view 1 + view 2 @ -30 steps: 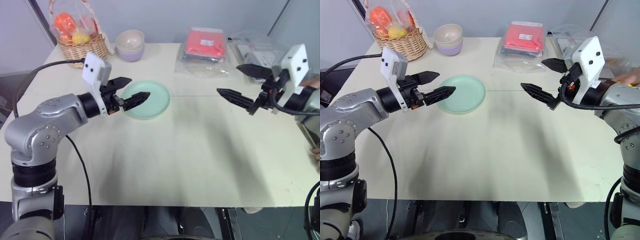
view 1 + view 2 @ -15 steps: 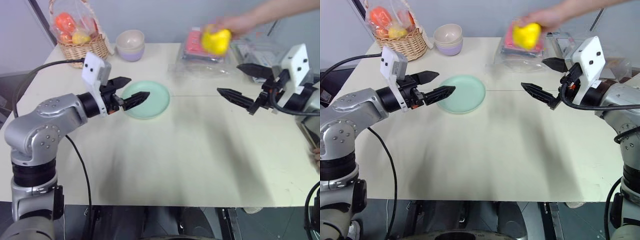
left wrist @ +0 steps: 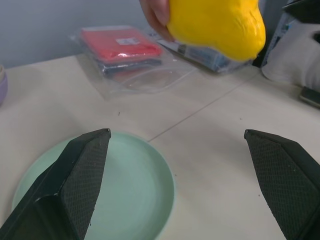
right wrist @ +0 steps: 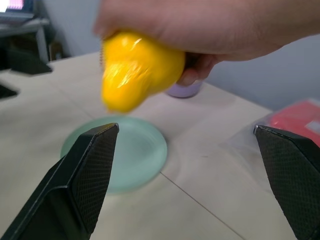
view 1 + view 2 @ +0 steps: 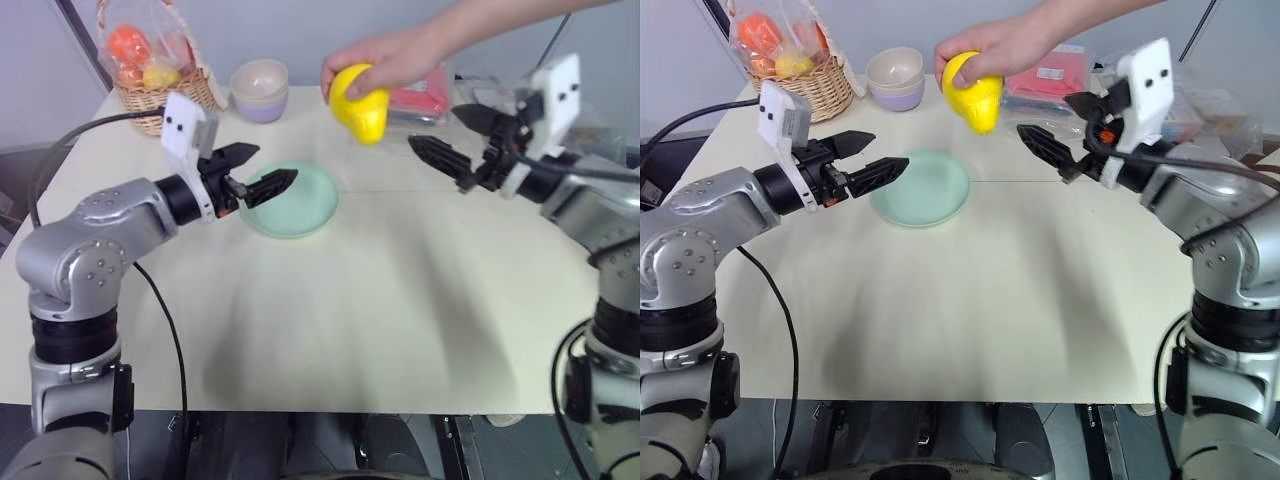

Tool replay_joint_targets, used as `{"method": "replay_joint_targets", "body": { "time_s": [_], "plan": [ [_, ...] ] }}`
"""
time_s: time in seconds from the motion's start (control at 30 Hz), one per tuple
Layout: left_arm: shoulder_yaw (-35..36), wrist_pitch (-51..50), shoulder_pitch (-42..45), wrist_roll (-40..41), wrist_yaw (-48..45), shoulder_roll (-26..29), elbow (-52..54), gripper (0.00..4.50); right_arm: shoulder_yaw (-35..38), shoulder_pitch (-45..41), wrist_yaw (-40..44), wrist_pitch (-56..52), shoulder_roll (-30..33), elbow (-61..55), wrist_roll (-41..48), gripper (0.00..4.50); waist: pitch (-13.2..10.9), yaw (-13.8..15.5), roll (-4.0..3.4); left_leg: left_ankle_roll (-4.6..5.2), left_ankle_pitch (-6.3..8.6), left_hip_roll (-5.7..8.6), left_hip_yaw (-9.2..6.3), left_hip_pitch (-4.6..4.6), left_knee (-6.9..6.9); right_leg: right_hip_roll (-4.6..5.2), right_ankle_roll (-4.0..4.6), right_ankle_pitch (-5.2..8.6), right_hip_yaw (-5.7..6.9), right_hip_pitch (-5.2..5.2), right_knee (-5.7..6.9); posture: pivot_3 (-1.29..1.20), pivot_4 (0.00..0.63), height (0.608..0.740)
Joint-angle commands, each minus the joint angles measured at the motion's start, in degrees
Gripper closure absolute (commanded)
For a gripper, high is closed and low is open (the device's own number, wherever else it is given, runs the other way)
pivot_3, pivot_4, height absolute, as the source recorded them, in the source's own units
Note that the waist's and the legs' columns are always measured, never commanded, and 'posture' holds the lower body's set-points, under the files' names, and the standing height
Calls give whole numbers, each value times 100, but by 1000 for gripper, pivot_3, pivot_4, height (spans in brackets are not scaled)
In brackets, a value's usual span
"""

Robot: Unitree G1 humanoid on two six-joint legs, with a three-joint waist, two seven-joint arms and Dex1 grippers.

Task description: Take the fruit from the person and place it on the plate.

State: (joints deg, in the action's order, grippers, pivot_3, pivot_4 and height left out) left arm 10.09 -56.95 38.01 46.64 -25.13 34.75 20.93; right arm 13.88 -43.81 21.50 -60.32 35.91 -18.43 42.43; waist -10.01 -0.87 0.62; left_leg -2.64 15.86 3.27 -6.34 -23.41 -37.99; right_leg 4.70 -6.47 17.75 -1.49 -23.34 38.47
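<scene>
Fruit [image 5: 974, 92] appears firm, smooth, likely slippery; grip across its exposed lower half. Right gripper [image 5: 1065, 128] spread; left gripper [image 5: 872, 157] spread, both empty

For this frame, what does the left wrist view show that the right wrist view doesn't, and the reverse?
Left wrist view, not the right: the left gripper's own open fingers.

Right wrist view, not the left: the right gripper's own open fingers, and most of the person's hand wrapped over the fruit.

Both: the yellow fruit held in the air, the empty mint-green plate on the table beneath, and the red packet in clear plastic.
</scene>
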Motion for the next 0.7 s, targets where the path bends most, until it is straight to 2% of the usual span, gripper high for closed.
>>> {"method": "replay_joint_targets", "body": {
  "time_s": [0.03,0.17,0.4,0.7],
  "plan": [
    [72,129,87,-39,-25,39,106,0,363,-443,-512,-643,-270,74,437,72,0,9,0,0,0,0,0,-1,1,0,0,0,0,-1,0,0,150,740],
    [91,134,58,-40,-10,38,138,0,648,-841,-981,-1207,-668,281,778,72,0,10,0,0,0,3,-2,-2,1,2,0,0,1,0,-1,0,150,740],
    [124,133,-18,-29,45,31,212,0,660,-1034,-1238,-1578,-963,211,1053,72,0,-18,0,1,0,2,-2,-2,2,0,0,0,1,-3,1,0,150,740],
    [127,132,-39,-22,78,21,246,0,474,-1141,-1349,-1514,-1257,381,1069,72,0,-29,0,1,0,2,-1,-2,4,-1,0,0,1,-6,4,0,150,740]
  ]
}}
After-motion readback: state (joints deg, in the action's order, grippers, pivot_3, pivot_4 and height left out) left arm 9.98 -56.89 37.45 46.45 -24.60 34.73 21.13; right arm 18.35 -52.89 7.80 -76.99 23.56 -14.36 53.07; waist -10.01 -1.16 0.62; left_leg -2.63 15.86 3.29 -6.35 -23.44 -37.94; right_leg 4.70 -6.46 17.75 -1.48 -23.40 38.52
